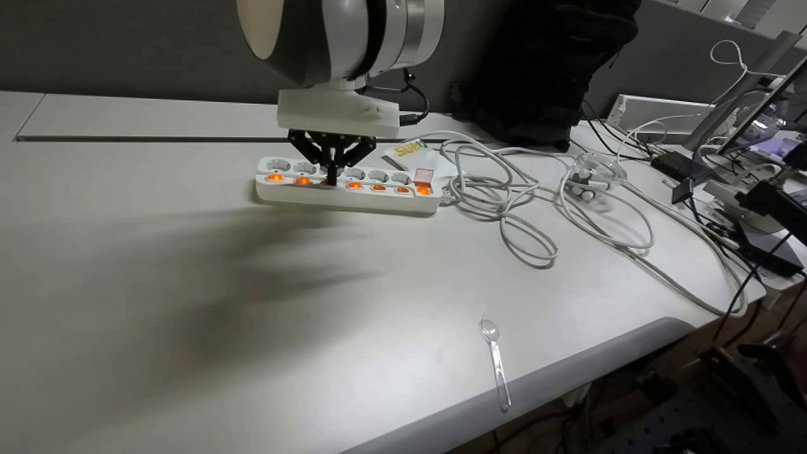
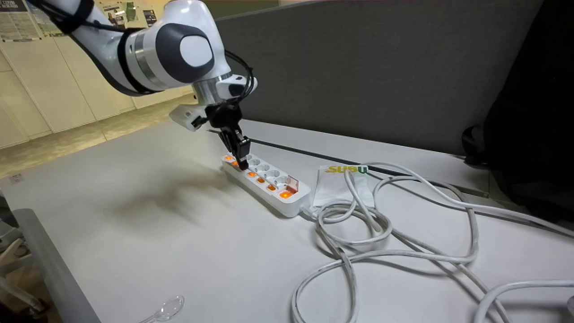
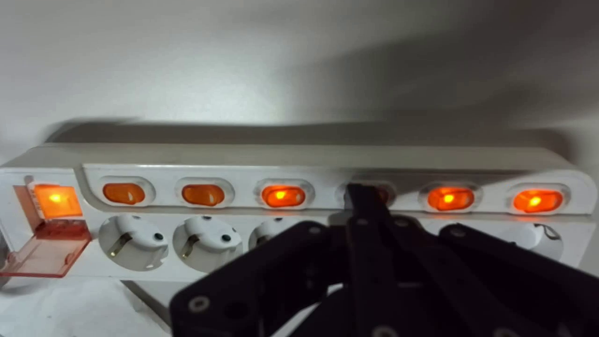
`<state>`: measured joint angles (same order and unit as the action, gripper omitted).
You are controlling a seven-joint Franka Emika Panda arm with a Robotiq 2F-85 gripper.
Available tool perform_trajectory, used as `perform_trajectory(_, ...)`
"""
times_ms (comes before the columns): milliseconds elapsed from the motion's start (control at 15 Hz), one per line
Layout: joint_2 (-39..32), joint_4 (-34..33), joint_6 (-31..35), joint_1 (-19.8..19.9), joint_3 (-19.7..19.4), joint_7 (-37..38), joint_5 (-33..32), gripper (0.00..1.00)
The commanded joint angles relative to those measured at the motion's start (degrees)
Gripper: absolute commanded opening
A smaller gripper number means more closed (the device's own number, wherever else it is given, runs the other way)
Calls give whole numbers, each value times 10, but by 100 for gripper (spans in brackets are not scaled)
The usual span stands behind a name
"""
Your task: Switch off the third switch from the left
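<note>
Strip [image 1: 347, 202] lies on the table [image 1: 410, 271], sockets up, its switches in one long row. Over it hangs the arm [image 2: 179, 67], with the gripper [image 1: 331, 181] aimed down and its fingers [image 3: 359, 200] pressed together into a single narrow tip. That tip stands at the third switch [image 3: 383, 193], counting from the left as seen in an exterior view; the wrist view shows the row turned round, so there it is third from the right. Much of this switch is hidden, and the sliver in sight is dark red. Whether the tip bears on it, I cannot tell.

The first switch [image 3: 538, 201], second switch [image 3: 450, 199] and fourth switch [image 3: 283, 196] glow orange. The fifth switch [image 3: 203, 194] and sixth switch [image 3: 124, 193] are a duller amber. At the end, a square switch [image 3: 57, 201] glows beside its raised red flap [image 3: 47, 255].

From that end the cord [image 2: 426, 256] runs off in loose loops, partly across a packet [image 2: 338, 190]. A clear spoon [image 1: 498, 366] lies well apart, near the table's edge.
</note>
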<state>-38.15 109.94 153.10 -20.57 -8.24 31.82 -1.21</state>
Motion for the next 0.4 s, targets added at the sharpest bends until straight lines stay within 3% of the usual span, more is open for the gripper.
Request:
perform_trajectory(0, -26, 44, 91, -41, -45, 88, -17, 0)
perform_trajectory(200, -23, 74, 114, -47, -46, 118, 14, 0)
perform_trajectory(333, -16, 80, 103, -27, -22, 110, 40, 0)
